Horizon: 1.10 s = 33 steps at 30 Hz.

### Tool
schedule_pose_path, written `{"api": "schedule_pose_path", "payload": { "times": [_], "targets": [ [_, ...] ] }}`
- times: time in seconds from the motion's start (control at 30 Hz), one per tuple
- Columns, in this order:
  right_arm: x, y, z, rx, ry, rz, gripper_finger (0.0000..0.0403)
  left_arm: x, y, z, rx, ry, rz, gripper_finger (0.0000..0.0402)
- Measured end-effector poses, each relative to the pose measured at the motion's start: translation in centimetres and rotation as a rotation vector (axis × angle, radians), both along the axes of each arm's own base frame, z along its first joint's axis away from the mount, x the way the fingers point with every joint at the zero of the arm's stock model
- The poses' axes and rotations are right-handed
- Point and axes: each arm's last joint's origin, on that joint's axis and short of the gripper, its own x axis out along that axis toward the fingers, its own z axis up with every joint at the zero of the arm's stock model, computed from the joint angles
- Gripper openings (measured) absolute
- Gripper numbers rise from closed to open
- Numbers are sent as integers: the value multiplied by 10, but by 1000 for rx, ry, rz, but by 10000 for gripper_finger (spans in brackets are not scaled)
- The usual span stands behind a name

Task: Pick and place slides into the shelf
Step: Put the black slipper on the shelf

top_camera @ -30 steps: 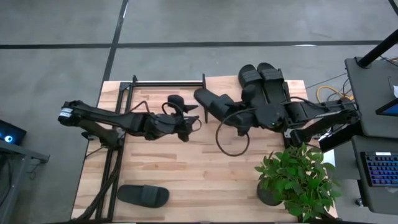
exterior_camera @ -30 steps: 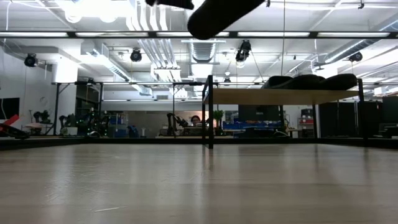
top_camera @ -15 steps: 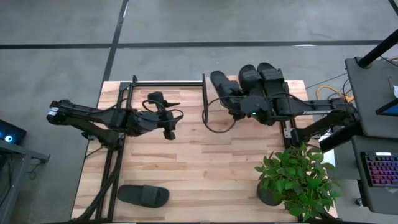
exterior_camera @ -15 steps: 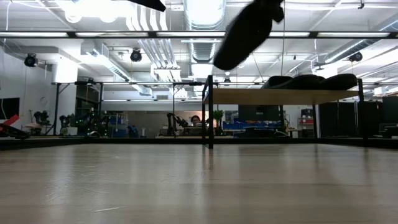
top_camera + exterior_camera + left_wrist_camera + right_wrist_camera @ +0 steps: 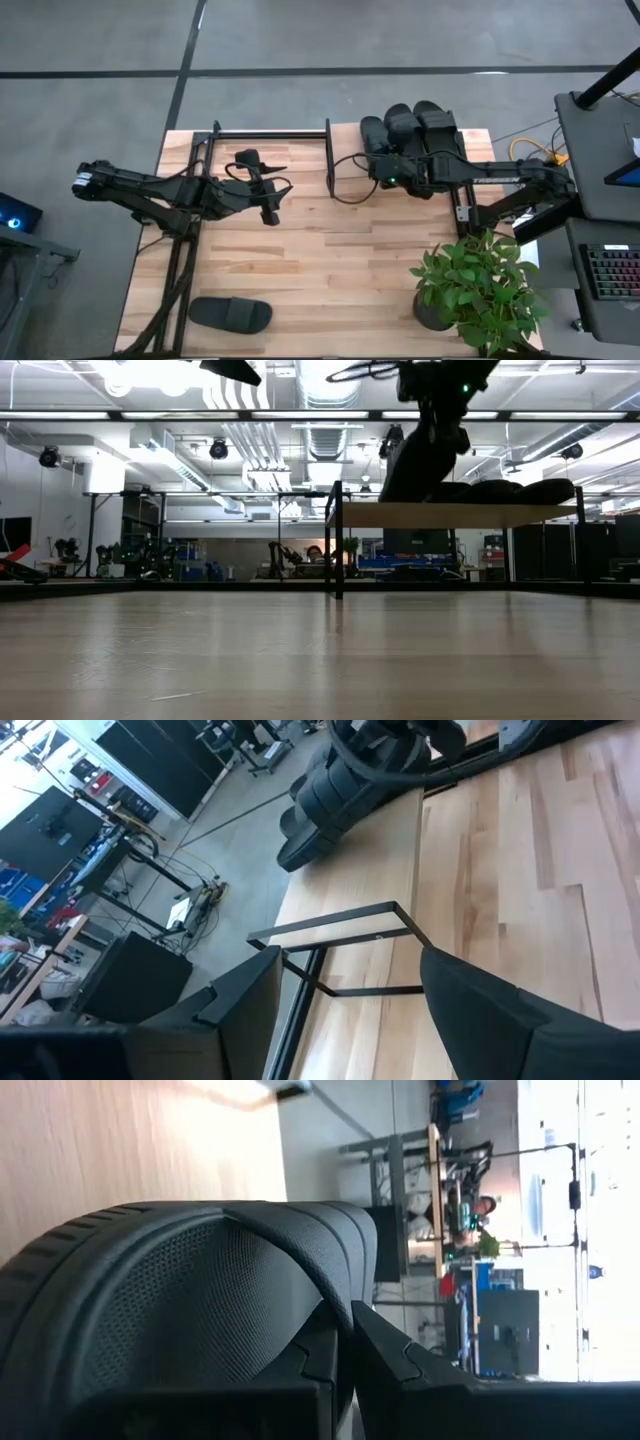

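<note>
A slide is gripped by its strap in the right gripper, whose fingers are pinched tight on the band in the right wrist view. Over the last second this slide has been carried from over the middle of the table, toward 1 o'clock, to the shelf, and it is now held tilted at the shelf's top, just left of the two slides already lying there side by side. In the low view the slide is seen hanging heel-down, its lower end at or just above the plank; contact cannot be told for certain.

The left gripper has been drawn back toward 9 o'clock and hovers above the table left of the shelf, its fingers spread apart and nothing between them.

A fourth slide lies on the table at about 7 o'clock, well apart from both arms.

The change is judged to mean that the third placement is nearly done: the slide needs only to be lowered flat and let go, after which one slide remains. Knocking the neighbouring slide may be a risk.
</note>
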Motion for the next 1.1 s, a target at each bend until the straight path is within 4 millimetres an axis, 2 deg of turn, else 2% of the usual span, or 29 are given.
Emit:
{"api": "schedule_pose_path", "payload": {
  "times": [0.2, 0.7, 0.9, 1.1],
  "targets": [
    [-5, -7, -13, 29, 33, -6, 9, 0, 0, 0, -1, -4, 0, 224],
    [-6, -7, -23, 114, 41, 45, 11, 1, 0, 0, -2, -7, 0, 224],
    [-8, -5, -26, 188, 28, 55, 37, 1, 0, 0, -2, -7, 1, 224],
    [-7, -5, -23, 196, 11, 55, 88, 1, 0, 0, -2, -6, 1, 224]
  ]
}}
